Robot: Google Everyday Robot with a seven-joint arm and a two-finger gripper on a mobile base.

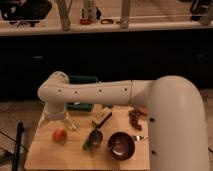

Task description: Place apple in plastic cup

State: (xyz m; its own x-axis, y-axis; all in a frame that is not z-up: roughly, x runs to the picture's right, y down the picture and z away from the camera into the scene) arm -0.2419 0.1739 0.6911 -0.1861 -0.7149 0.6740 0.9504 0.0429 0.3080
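The apple (59, 135), small and orange-red, lies on the left part of the wooden table (55, 157). My gripper (59, 123) hangs from the white arm's wrist just above and behind the apple, with its fingers spread and nothing between them. A dark, greenish cup-like thing (93, 138) lies tilted on the table to the right of the apple; I cannot tell for sure that it is the plastic cup.
A dark maroon bowl (121, 145) stands at the front right. A cluster of small dark-red pieces (135, 118) lies behind it. A pale block (102, 117) sits in front of the arm and a green box (81, 95) behind it. A dark counter runs along the back.
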